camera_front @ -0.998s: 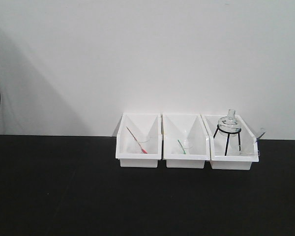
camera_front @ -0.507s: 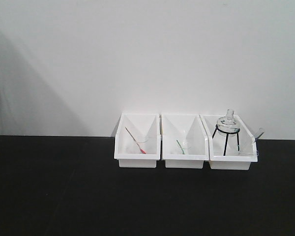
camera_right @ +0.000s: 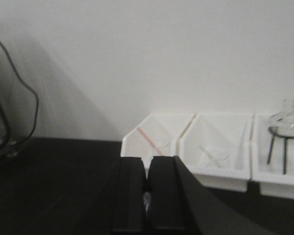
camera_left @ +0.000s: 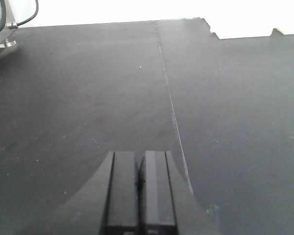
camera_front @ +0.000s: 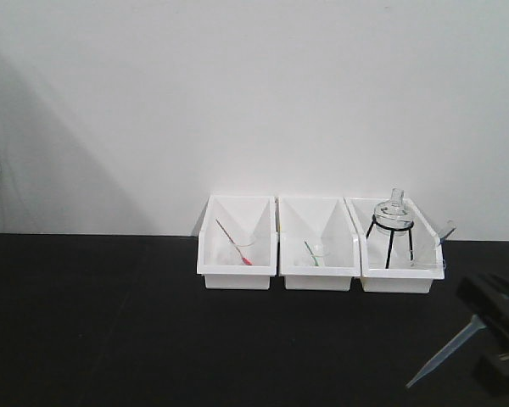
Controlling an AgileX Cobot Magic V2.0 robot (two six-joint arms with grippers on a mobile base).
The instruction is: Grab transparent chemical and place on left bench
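Pipette [camera_front: 445, 351], clear and slim, hangs tip-down in my right gripper [camera_front: 490, 320] at the near right of the black bench [camera_front: 110, 322], its fingers [camera_right: 161, 196] pinched together on it. Farther back, three white bins [camera_front: 317, 244] stand against the wall, holding a red-tinted pipette [camera_front: 234, 242], a green-tinted pipette [camera_front: 311, 253] and a glass flask on a black tripod [camera_front: 392, 222]. My left gripper [camera_left: 139, 193] hovers over bare worktop, pads pressed together on nothing.
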